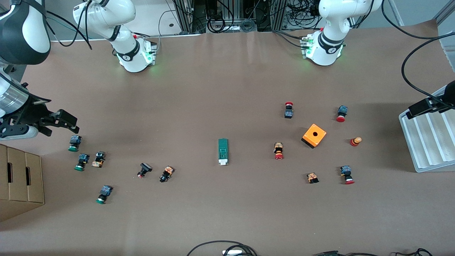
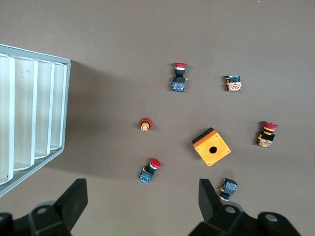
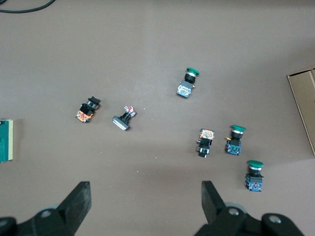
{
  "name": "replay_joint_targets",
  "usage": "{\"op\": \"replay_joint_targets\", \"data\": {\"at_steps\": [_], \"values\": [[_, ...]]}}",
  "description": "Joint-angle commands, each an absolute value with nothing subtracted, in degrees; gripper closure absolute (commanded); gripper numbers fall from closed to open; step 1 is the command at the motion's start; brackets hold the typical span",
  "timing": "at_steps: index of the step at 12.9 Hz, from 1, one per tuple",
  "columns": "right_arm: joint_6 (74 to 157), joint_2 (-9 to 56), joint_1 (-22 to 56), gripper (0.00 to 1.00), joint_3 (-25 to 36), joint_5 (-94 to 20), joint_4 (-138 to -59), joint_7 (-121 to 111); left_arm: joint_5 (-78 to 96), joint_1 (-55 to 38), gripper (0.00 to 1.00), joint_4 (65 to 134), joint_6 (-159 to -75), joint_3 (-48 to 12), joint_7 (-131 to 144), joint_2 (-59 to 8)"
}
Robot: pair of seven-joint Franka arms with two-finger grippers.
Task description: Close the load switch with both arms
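Right now the load switch (image 1: 223, 152) lies flat near the middle of the brown desk (image 1: 213, 89), its white tab end nearer the front camera, with nothing touching it. Toward the right arm's end of the desk, the right tool (image 1: 58, 122) hangs with its fingers spread apart and empty, above a scatter of green-capped push buttons (image 1: 74, 143) and near a cardboard box (image 1: 19, 181); its wrist view shows both fingers (image 3: 78, 201) wide over bare desk, and the switch's edge (image 3: 6, 140) just in view. At the left arm's end, the left tool (image 2: 140, 199) is also spread apart and holds nothing, hovering beside a white ridged tray (image 1: 426, 142). Its wrist view looks down on the orange box (image 2: 211, 146) with a hole and several red-capped push buttons (image 2: 150, 170) around it. The orange box sits well apart from the switch, toward the left arm's end.
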State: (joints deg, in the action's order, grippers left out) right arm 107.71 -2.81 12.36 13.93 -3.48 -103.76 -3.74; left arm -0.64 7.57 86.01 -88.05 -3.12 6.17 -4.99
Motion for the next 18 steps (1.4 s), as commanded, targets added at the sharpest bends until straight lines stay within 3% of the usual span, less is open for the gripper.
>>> {"op": "replay_joint_targets", "data": {"at_steps": [1, 18], "values": [[108.1, -2.1, 12.5, 0.00, 14.0, -2.4, -102.7, -3.7, -1.3, 8.1, 0.00, 84.8, -88.0, -3.5, 5.2, -5.4], [108.0, -2.1, 12.5, 0.00, 14.0, -2.3, -102.6, -3.7, -1.5, 10.2, 0.00, 84.8, -88.1, -3.5, 5.0, -5.5]]}}
